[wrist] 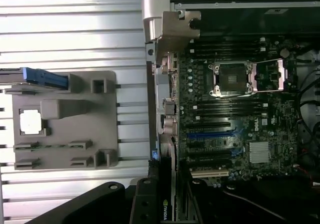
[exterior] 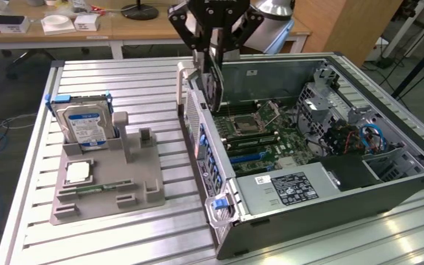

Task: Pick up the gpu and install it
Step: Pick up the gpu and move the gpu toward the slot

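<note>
Overhead, at twelve o'clock in the exterior view, my black two-fingered claw is closed narrowly on the upper edge of the gpu. The card hangs upright and edge-on from my grip, a thin dark slab. In the wrist view it shows a small green logo on its dark face.

The card's lower edge dips just inside the open computer case, close against the case wall nearest the middle of the table. I cannot tell whether it touches anything there.

Just toward four o'clock from the card lies the green motherboard. Its open processor socket is a silver square frame near the card's lower end. Farther toward five o'clock sits the grey power supply with a black label. Blue cables loop at three o'clock, deep in the case.

Well apart, toward eight o'clock from the card, a grey holder rests on the slatted metal table. A hard drive with a blue and white label stands upright in the holder's far end. A square silver processor chip lies flat in a recess nearer the camera. A wooden desk stands beyond the table at eleven o'clock.
</note>
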You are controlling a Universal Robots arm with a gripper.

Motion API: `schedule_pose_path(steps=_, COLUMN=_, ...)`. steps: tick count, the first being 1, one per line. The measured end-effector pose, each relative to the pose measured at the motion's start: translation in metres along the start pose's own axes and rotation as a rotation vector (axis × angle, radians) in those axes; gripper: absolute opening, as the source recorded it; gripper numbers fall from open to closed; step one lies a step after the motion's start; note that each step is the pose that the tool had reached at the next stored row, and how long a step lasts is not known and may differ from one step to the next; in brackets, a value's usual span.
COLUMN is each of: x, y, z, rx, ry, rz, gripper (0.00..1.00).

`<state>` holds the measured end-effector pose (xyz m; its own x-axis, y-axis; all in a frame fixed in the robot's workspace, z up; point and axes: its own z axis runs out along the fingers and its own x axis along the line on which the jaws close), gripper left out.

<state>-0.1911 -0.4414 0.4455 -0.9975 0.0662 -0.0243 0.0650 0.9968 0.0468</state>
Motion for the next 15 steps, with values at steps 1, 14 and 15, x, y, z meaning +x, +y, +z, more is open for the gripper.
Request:
schedule_pose_path(steps=1, x=-0.003, y=0.0002, z=0.0001, rx=0.0000, ry=-0.0001, rz=0.000, gripper=0.26)
schedule_pose_path(steps=14, x=-0.038, y=0.0025, z=0.0011, rx=-0.0001, ry=0.0000, rz=-0.001, gripper=0.26)
schedule_pose_path(steps=15, x=-0.041, y=0.0026, z=0.0012, rx=-0.0001, ry=-0.0001, rz=-0.001, gripper=0.26)
